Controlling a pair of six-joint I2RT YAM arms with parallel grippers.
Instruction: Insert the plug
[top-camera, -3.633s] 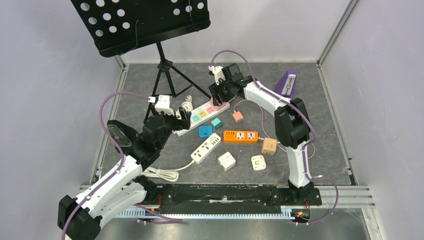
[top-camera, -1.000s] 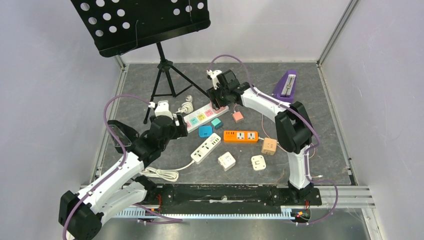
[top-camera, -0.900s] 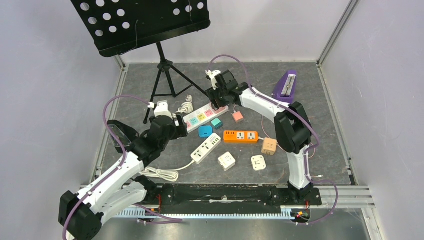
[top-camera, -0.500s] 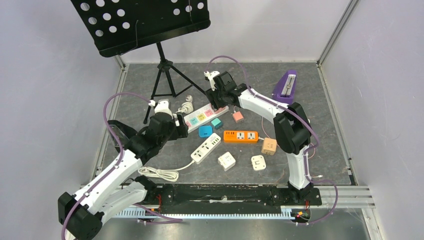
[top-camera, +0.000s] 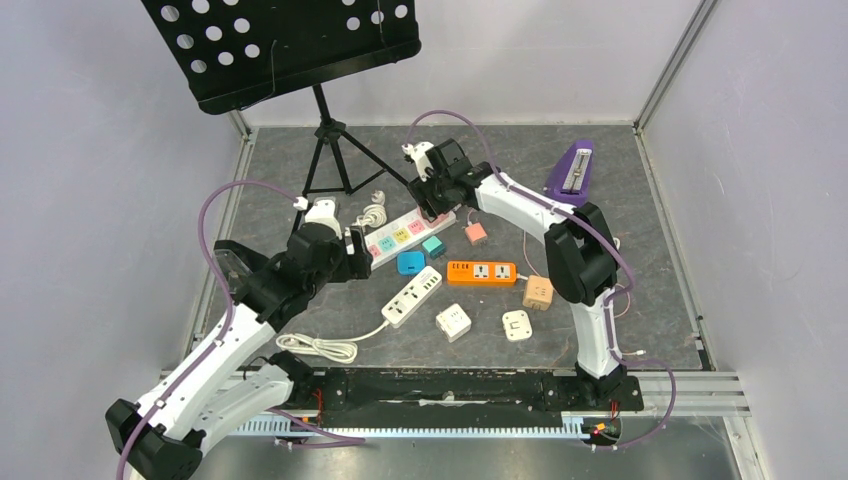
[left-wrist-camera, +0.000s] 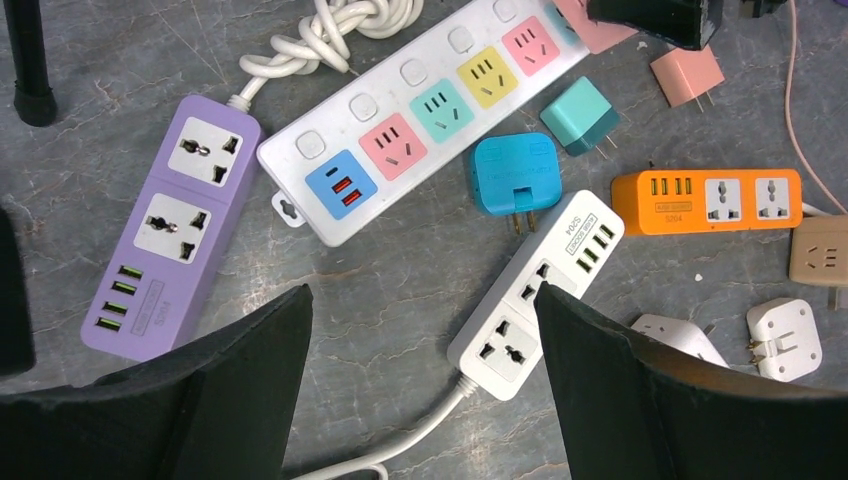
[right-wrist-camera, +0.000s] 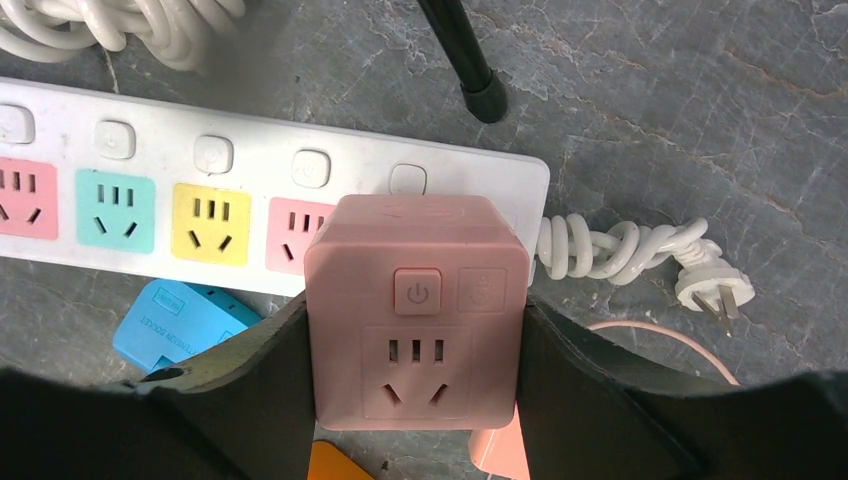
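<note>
Right fingers (right-wrist-camera: 250, 390) are closing on the pink cube (right-wrist-camera: 417, 300), one finger pressing each side face, roughly half spread to its width. The cube is sitting upright, its button and socket face turned to the wrist camera. It is standing over the far end of the long strip (right-wrist-camera: 150, 150), beside the strip's coiled cord, covering the end position and part of the neighbouring pink socket. Whether its pins are entering a socket cannot be told; the underside is hidden.

Left fingers (left-wrist-camera: 230, 390) are standing wide apart and holding nothing. They are hovering above the table (left-wrist-camera: 400, 290), near the opposite end of the long strip, with the purple strip (left-wrist-camera: 170, 220) lying just beside that end.

The blue adapter (left-wrist-camera: 515, 172) and teal plug (left-wrist-camera: 582, 113) are lying loose just in front of the long strip. The orange strip (left-wrist-camera: 705, 200) is lying further to the right, apart from both arms.
</note>
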